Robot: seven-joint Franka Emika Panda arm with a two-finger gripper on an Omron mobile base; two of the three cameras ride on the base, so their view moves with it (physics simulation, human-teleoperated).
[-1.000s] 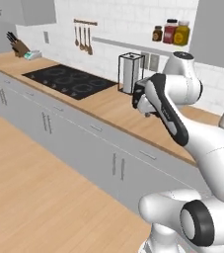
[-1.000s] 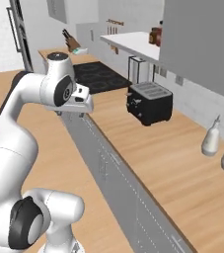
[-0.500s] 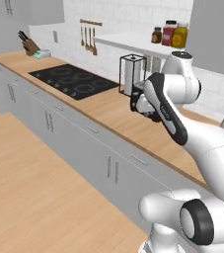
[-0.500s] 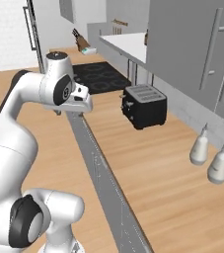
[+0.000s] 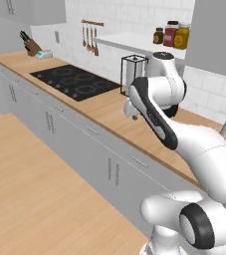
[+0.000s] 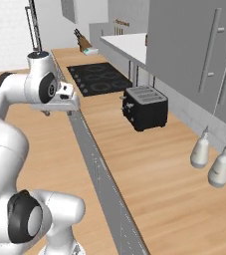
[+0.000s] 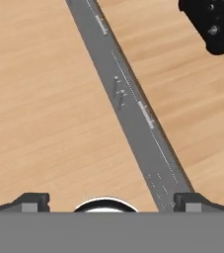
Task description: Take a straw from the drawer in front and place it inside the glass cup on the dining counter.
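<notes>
Hovering with gripper (image 7: 111,200) fingers spread wide and nothing pinched, above the front edge of the worktop (image 6: 149,164), presumably lining up on the closed drawer (image 5: 140,163), straw likely inside, unseen.
</notes>
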